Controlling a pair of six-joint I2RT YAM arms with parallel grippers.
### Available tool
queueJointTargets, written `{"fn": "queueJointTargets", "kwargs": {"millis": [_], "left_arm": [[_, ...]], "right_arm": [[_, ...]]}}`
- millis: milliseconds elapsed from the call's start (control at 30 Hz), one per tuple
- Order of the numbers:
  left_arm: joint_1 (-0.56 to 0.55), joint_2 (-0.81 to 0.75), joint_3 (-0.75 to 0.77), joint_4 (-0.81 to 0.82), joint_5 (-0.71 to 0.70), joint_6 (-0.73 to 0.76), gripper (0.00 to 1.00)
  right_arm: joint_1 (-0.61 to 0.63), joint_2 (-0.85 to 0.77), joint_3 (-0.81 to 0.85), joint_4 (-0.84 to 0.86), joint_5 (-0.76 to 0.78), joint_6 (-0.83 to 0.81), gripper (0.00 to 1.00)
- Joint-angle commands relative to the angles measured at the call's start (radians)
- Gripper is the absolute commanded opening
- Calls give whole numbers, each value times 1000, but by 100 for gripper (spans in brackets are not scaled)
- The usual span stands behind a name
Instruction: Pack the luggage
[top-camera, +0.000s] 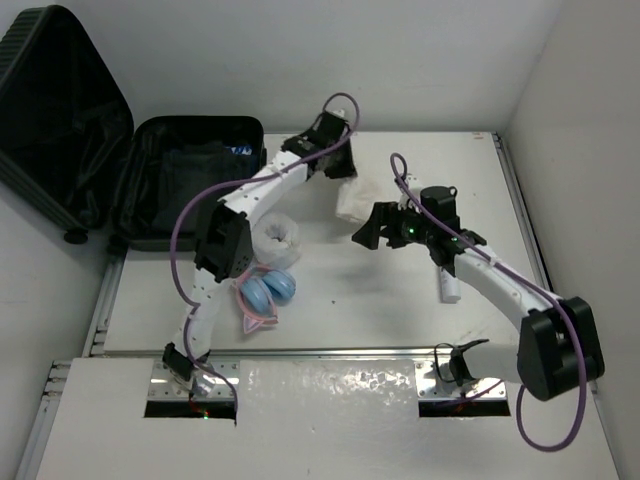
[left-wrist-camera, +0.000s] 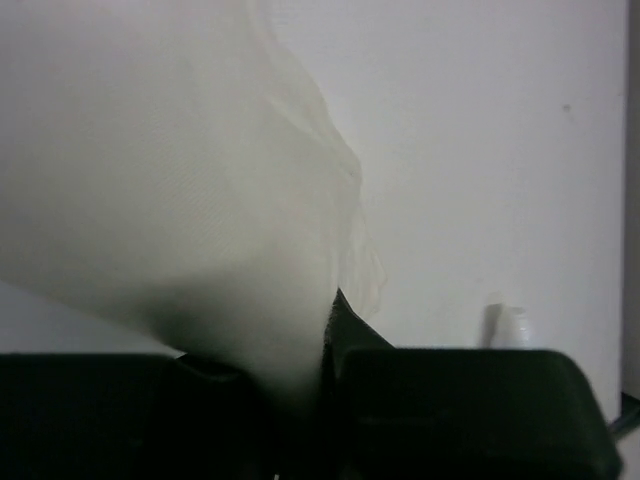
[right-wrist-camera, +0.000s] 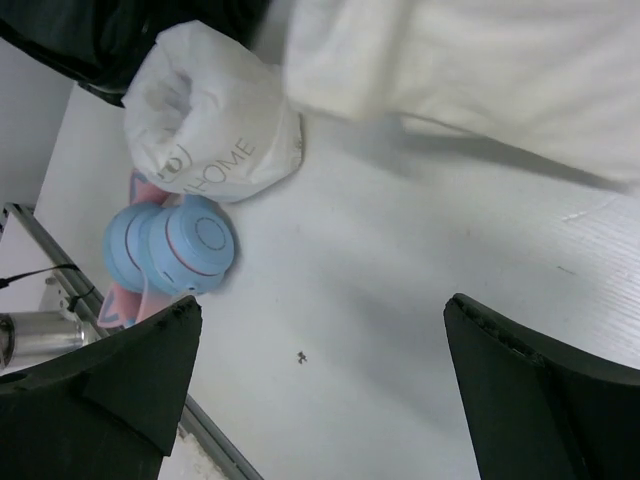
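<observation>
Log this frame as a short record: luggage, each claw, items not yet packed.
luggage: open, dark garment inside
left claw: shut on white cloth, right of the luggage
right claw: open, empty, over the table
unpacked: blue headphones and white pouch, side by side

Bright, even light on the white counter (top-camera: 390, 300), with soft shadows beneath the arms (top-camera: 500, 280). The luggage (top-camera: 60, 120) lining is too dark for detail. The left wrist view is dim, its cloth (left-wrist-camera: 170, 170) blurred; the right wrist view is sharp and bright.
</observation>
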Motion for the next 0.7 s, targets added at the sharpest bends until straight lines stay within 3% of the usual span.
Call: {"fn": "queueJointTargets", "kwargs": {"millis": [0,267,400,500,667], "left_arm": [[141,-61,60,-207,19,218,0],[475,-283,-141,-179,59,229,0],[667,-457,-463,9,148,103,0],[736,-593,-611,125,145,45,0],[782,-653,-722,185,94,-38,0]], "right_arm": [[-9,-86,0,-23,29,-41,99],[-11,-91,9,-69,37,-69,99],[-11,-82,-14,-49,27,-66,99],[-11,-82,-24,-32,17,-57,99],[-11,-82,-17,-36,1,-57,99]]}}
